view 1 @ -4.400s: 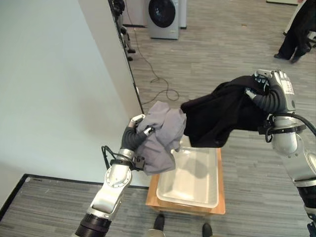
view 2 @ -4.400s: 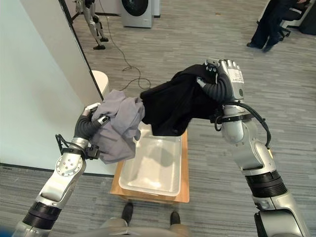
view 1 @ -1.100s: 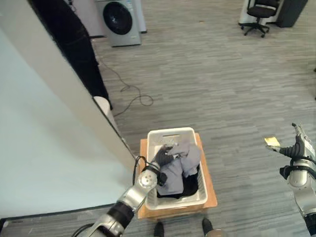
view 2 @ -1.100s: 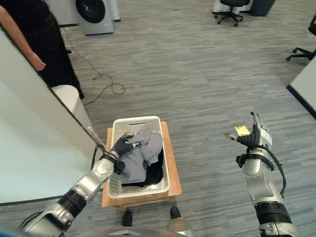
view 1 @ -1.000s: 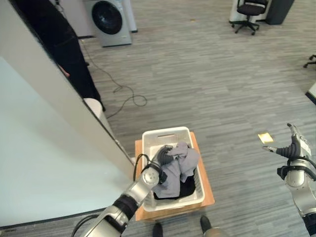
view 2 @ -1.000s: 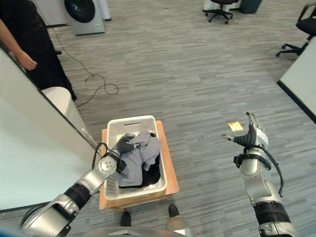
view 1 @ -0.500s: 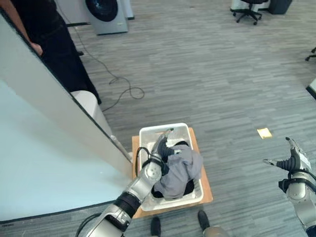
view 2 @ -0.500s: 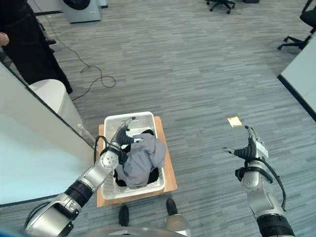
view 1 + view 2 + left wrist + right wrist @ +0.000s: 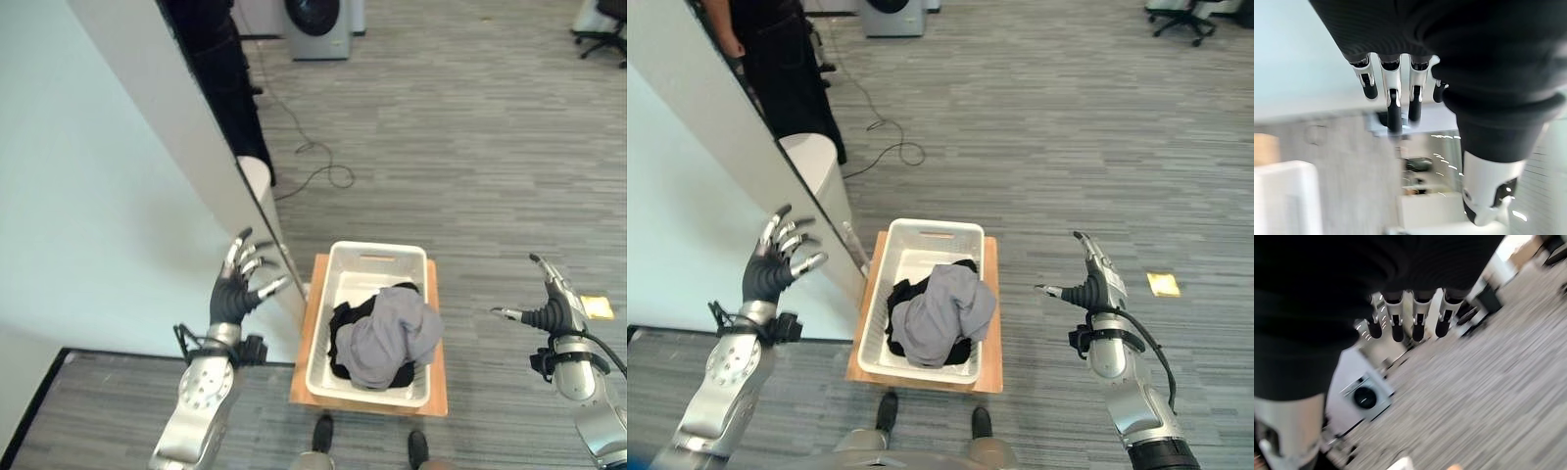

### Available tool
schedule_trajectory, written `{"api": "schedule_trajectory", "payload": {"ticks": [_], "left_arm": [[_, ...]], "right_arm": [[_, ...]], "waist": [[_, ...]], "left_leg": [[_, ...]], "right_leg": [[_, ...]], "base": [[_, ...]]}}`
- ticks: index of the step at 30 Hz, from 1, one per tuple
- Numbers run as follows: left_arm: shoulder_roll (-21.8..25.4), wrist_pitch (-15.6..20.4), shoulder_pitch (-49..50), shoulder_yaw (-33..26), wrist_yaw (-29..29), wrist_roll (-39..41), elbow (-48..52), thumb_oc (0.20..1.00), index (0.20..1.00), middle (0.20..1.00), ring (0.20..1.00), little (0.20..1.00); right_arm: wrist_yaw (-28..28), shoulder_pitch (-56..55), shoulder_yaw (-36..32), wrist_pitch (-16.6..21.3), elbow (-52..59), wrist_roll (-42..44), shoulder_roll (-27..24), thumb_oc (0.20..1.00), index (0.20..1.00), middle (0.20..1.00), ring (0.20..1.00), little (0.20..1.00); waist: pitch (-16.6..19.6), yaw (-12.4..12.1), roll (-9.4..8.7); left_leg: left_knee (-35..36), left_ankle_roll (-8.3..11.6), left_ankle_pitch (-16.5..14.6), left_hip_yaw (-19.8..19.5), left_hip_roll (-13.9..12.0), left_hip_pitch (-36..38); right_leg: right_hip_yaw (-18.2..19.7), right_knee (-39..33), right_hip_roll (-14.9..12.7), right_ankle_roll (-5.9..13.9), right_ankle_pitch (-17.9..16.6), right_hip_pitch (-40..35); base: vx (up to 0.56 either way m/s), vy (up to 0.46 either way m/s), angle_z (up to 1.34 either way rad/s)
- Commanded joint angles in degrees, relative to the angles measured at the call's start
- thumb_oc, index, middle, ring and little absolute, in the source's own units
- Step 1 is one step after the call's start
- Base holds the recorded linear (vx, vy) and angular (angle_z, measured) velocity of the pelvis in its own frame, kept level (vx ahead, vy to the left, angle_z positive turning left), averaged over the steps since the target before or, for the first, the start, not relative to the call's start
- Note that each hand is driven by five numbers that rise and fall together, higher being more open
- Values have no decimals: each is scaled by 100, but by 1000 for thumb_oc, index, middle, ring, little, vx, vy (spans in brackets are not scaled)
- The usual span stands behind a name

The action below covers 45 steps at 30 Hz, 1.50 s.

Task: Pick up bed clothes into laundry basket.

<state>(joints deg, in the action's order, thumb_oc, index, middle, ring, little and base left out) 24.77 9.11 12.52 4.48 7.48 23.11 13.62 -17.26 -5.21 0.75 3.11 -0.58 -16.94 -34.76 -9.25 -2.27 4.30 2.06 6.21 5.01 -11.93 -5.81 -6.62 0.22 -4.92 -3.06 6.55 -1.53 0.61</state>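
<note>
A white laundry basket (image 9: 343,277) stands on a low wooden platform (image 9: 438,387) on the floor. Inside it lie a grey garment (image 9: 390,334) on top of a black one (image 9: 342,323). My left hand (image 9: 236,290) is raised to the left of the basket, in front of the white wall, fingers spread and holding nothing; its straight fingers (image 9: 1393,100) show in the left wrist view. My right hand (image 9: 550,308) hangs to the right of the basket above the floor, fingers straight and empty, with its fingers (image 9: 1420,323) showing in the right wrist view.
A pale wall with a white edge fills the left. A person in black (image 9: 774,49) stands behind it near a white round bin (image 9: 818,166). A washing machine (image 9: 318,24) is at the back. A yellow paper (image 9: 1164,284) lies on the floor.
My left hand has let go of the grey garment, left the basket and risen to the left with fingers spread. The clothes stay in the basket. The camera has shifted.
</note>
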Motion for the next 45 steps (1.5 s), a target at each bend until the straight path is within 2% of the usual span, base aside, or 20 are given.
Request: {"api": "schedule_trajectory", "payload": {"ticks": [1, 5, 6, 11, 12, 14, 15, 17, 18, 19, 20, 25, 28, 30, 32, 36, 40, 42, 43, 45], "left_arm": [[120, 353, -487, -293, -482, 723, -220, 1000, 1000, 1000, 1000, 1000], [-146, 292, -161, -518, -770, 823, -457, 1000, 1000, 1000, 1000, 1000], [-148, 291, -145, -520, -773, 824, -452, 1000, 1000, 1000, 1000, 1000], [-82, 267, -165, -453, -743, 607, -504, 1000, 1000, 1000, 1000, 1000], [-154, 227, -284, -348, -817, 556, -512, 1000, 1000, 1000, 1000, 1000], [-186, 232, -400, -277, -819, 508, -541, 1000, 1000, 1000, 1000, 1000], [-265, 246, -531, -202, -815, 496, -607, 1000, 1000, 1000, 1000, 1000], [-292, 255, -585, -194, -810, 484, -620, 1000, 1000, 1000, 1000, 1000], [-306, 303, -698, -160, -763, 469, -663, 1000, 1000, 1000, 1000, 1000], [-302, 304, -706, -164, -763, 468, -666, 1000, 1000, 1000, 1000, 1000], [-317, 324, -779, -125, -746, 583, -743, 1000, 1000, 1000, 1000, 1000], [-373, 281, -617, -91, -713, 796, -775, 1000, 1000, 1000, 1000, 1000], [-426, 226, -663, -24, -517, 719, -878, 1000, 1000, 1000, 1000, 1000], [-445, 248, -679, -53, -441, 706, -864, 1000, 1000, 1000, 1000, 1000], [-568, 326, -631, -186, -258, 745, -894, 1000, 1000, 1000, 1000, 1000], [-635, 461, -508, -411, -146, 764, -806, 1000, 1000, 1000, 1000, 1000], [-584, 532, -583, -509, -131, 816, -843, 1000, 1000, 1000, 1000, 1000], [-547, 528, -808, -466, -36, 906, -953, 1000, 1000, 1000, 1000, 1000], [-547, 528, -819, -471, -36, 907, -955, 1000, 1000, 1000, 1000, 1000], [-537, 616, -805, -548, 67, 1001, -977, 1000, 1000, 1000, 1000, 1000]], "right_arm": [[154, 466, -169, 338, 395, 280, -88, 1000, 1000, 1000, 1000, 1000], [367, 304, -63, 341, 382, 476, 103, 1000, 1000, 1000, 1000, 1000], [369, 294, -58, 339, 386, 475, 101, 1000, 1000, 1000, 1000, 1000], [418, -77, -273, 341, 179, 740, 384, 1000, 1000, 1000, 1000, 1000], [472, -185, -314, 337, 205, 722, 460, 1000, 1000, 1000, 1000, 1000], [507, -193, -311, 323, 245, 704, 515, 1000, 1000, 1000, 1000, 1000], [533, -187, -260, 280, 273, 658, 640, 1000, 1000, 1000, 1000, 1000], [547, -152, -257, 264, 285, 625, 703, 1000, 1000, 1000, 1000, 1000], [611, -65, -205, 192, 298, 537, 809, 1000, 1000, 1000, 1000, 1000], [612, -56, -205, 191, 296, 537, 814, 1000, 1000, 1000, 1000, 1000], [634, 83, -110, 212, 271, 564, 885, 1000, 1000, 1000, 1000, 1000], [699, 287, 187, 215, 297, 695, 1008, 1000, 1000, 1000, 1000, 1000], [746, 391, 489, 328, 507, 820, 1165, 1000, 1000, 1000, 1000, 1000], [775, 486, 581, 317, 572, 788, 1164, 1000, 1000, 1000, 1000, 1000], [833, 781, 901, 339, 673, 868, 1163, 1000, 1000, 1000, 1000, 1000], [819, 1232, 1224, 398, 621, 1070, 1063, 1000, 1000, 1000, 1000, 1000], [776, 2042, 1593, 438, 389, 1366, 1015, 1000, 1000, 1000, 1000, 1000], [637, 2271, 1620, 373, 153, 1395, 937, 1000, 1000, 1000, 1000, 1000], [633, 2287, 1623, 377, 142, 1396, 939, 1000, 1000, 1000, 1000, 1000], [512, 2550, 1746, 327, 79, 1391, 1008, 1000, 1000, 1000, 1000, 1000]], "waist": [[-284, -73, -625], [-77, 87, -743], [-80, 94, -712], [394, 592, -436], [439, 743, -320], [433, 804, -348], [356, 839, -367], [292, 880, -398], [79, 967, -467], [84, 977, -514], [-29, 874, -528], [-31, 546, -364], [65, 435, -394], [75, 377, -398], [151, 104, -524], [128, -100, -597], [-20, -485, -591], [-189, -440, -668], [-182, -432, -661], [-247, -446, -856]], "left_leg": [[-1580, -117, -1064, -92, 437, -194], [-3584, -195, -1025, -27, 38, 362], [-3600, -188, -1054, -40, 4, 379], [-2181, 195, -778, 590, -1068, 1802], [-1470, 135, -1663, 834, -943, 2131], [-1055, 86, -1987, 951, -830, 2196], [-574, -109, -2317, 855, -522, 2233], [-389, -210, -2292, 799, -367, 2243], [-253, -355, -2189, 587, -65, 2134], [-236, -356, -2143, 574, -17, 2113], [-136, -472, -1906, 497, 185, 1878], [242, -677, -1132, 121, 527, 1372], [203, -613, -791, -414, 663, 953], [192, -575, -726, -471, 669, 847], [125, -519, -622, -472, 797, 495], [8, -519, -531, -568, 890, 234], [-89, -339, -197, -896, 1139, -279], [-515, -367, -448, -184, 1048, -507], [-539, -362, -438, -191, 1045, -548], [-1296, -341, -924, 649, 728, -407]], "right_leg": [[-282, -8, -96, -144, 114, 341], [-607, -8, -237, -209, -72, 614], [-622, -8, -203, -214, -60, 588], [-1145, -8, -48, -82, -276, 741], [-1295, -8, 23, 17, -394, 890], [-1343, -8, -60, 66, -507, 1042], [-1381, 27, -133, 170, -784, 1301], [-1347, 64, -188, 246, -914, 1436], [-759, 298, -236, 541, -1267, 1684], [-744, 310, -283, 542, -1282, 1715], [-64, 713, -169, 589, -838, 1808], [788, 2324, 183, 221, -149, 1261], [1815, 2854, 685, 50, 301, 527], [1827, 2496, 572, -35, 552, 273], [1848, 1231, 403, -250, 879, -254], [2040, 483, 442, -269, 665, -460], [1791, 109, 537, -499, 661, -542], [1291, 255, 413, -503, 723, -382], [1286, 253, 421, -499, 703, -356], [256, 92, 5, -395, 482, -311]], "base": [[-360, -64, 29], [-300, -45, 35], [-195, 51, 0], [-198, 99, 50], [-481, 139, 86], [-415, 130, 97], [-272, 104, 29], [-481, 154, 20], [-539, 149, 47], [-747, 157, 66], [-549, 72, 72], [-446, 78, 11], [-237, -50, 145], [-147, -61, 104], [-155, -129, 67], [-124, -116, 64], [-143, -93, 40], [-227, -69, 179], [-210, -38, 247], [-275, -40, 284]]}}
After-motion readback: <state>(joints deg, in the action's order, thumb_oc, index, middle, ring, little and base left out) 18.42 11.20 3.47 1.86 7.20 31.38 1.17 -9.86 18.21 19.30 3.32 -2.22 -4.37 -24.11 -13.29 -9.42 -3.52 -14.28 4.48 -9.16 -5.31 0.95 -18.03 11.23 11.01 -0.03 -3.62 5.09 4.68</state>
